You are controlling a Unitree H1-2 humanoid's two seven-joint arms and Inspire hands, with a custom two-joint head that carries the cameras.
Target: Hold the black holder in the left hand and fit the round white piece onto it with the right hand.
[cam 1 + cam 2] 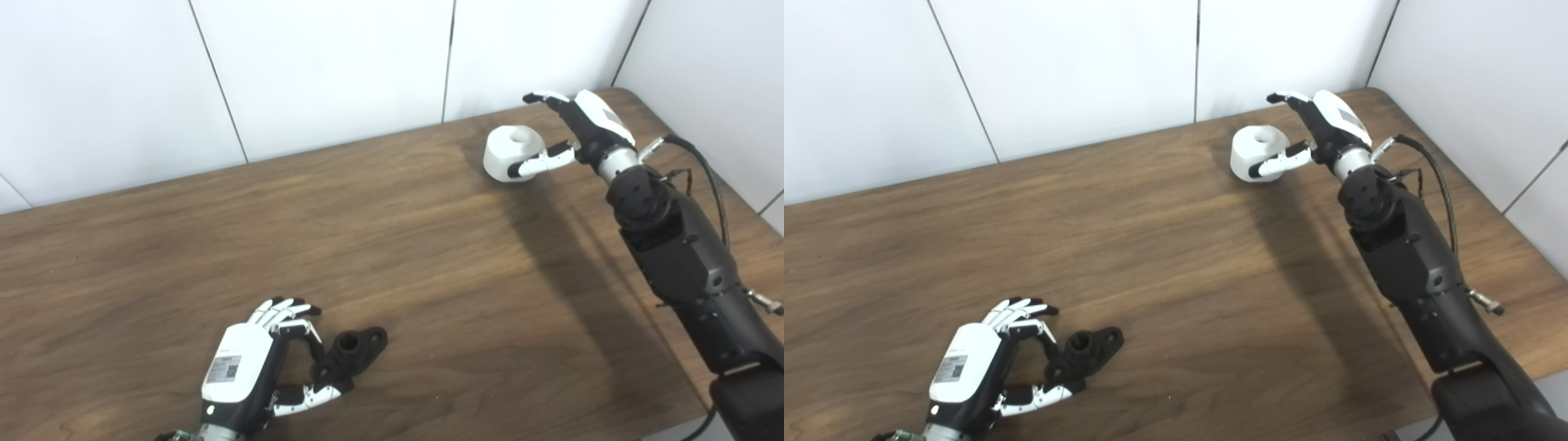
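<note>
Wooden desk (392, 245), brown grain, backed by white wall panels (318, 67) along its far edge and right side.

Black holder (352, 354): lying flat on the desk at roughly 7 o'clock from the desk centre, near the front edge. It shows a raised round collar with a hole at the middle and a flat lobe with a small hole pointing toward 2 o'clock.

Left hand (257, 367): entering from the bottom edge, back of the hand upward, directly at 9 o'clock of the holder. Its fingers (278, 309) are curled and spread apart, the nearest one arching over to the holder's left end; the thumb (309, 397) reaches under toward the holder's near end at about 6 o'clock. The hand brackets the holder's left portion, but the holder rests on the desk and the grasp is not closed; whether any fingertip actually touches cannot be told.

Round white piece (511, 152): a squat cylinder with a recess in its top face, sitting on the desk at the far right, about 1 o'clock from the desk centre, well apart from the holder.

Right hand (579, 131): arm extended up the right side, hand at 3 o'clock of the white piece. Fingers released and spread: one (539, 164) lies against the piece's near side, another (545, 97) points out above and beyond it. Piece not lifted.
</note>
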